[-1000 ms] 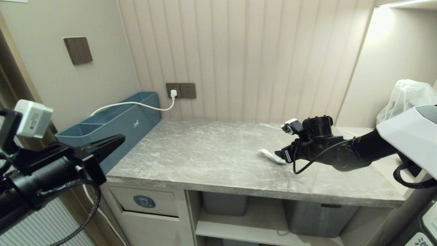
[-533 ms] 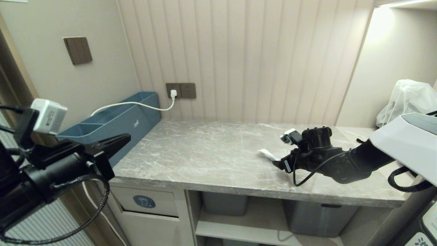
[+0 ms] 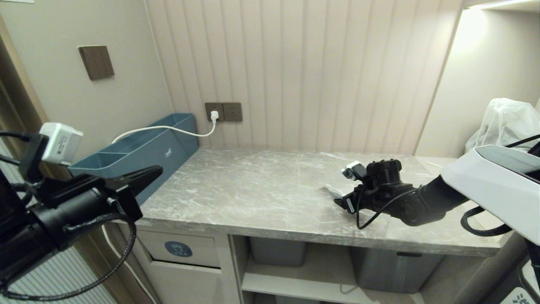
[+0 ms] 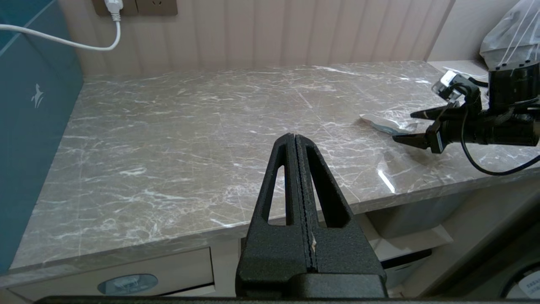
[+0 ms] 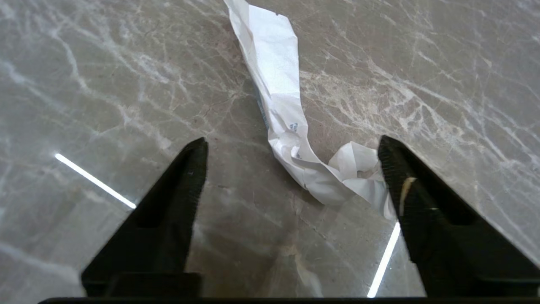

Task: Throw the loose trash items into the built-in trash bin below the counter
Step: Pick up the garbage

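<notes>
A crumpled white wrapper (image 5: 276, 80), one of the loose trash items, lies on the grey marble counter (image 3: 253, 198) toward its right side. My right gripper (image 5: 292, 141) is open and low over the slab, its fingers on either side of the wrapper's crumpled end without closing on it. The head view has that right gripper (image 3: 338, 202) covering most of the wrapper (image 3: 330, 190). My left gripper (image 3: 157, 169) is shut and empty, held off the counter's left front corner. Below that corner is the built-in trash bin (image 3: 178, 249), a beige flap with a round blue sticker.
A long teal box (image 3: 139, 152) sits at the counter's left end, with a white cable running to a wall plug (image 3: 214, 115). Grey tubs (image 3: 278, 251) (image 3: 392, 268) stand on the shelf under the counter. A white bag (image 3: 504, 120) rests at the far right.
My right gripper has moved down and a little left, and it now covers most of the wrapper. My left arm has shifted slightly right and stays shut.
</notes>
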{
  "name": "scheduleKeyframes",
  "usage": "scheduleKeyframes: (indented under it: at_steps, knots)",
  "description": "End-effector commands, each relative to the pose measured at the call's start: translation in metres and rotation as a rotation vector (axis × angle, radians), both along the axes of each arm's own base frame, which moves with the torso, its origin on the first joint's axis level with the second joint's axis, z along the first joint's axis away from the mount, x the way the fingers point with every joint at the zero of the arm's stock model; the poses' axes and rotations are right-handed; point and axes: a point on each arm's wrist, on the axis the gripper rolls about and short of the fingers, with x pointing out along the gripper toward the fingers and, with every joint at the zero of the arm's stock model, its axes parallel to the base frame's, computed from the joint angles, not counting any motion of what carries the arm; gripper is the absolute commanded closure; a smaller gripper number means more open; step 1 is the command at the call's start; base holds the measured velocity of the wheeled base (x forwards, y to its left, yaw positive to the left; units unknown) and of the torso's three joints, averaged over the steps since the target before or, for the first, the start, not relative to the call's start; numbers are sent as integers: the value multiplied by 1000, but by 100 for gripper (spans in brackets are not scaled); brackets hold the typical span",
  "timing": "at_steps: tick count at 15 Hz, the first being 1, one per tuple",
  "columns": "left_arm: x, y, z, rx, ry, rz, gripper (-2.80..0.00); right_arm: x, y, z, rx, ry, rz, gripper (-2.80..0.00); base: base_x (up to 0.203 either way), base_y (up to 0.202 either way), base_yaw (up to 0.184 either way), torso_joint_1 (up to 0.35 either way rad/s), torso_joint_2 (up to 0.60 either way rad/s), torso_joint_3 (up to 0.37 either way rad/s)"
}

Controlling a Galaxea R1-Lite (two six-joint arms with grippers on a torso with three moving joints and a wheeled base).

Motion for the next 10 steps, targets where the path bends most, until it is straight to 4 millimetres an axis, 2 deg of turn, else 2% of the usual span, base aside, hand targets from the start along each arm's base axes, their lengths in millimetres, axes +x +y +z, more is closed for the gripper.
scheduleKeyframes:
  at_steps: [1,5,10]
  knots:
    - [0,0,1,-2,-5,0,0,5,2,-5,-2,-3,2,0,0,0,0,0,0,0]
    - [0,-6,4,-76,20,-39,0,6,2,-5,0,-6,3,0,0,0,0,0,0,0]
    - [9,-33,27,-387,119,-154,0,3,12,9,21,-37,37,0,0,0,0,0,0,0]
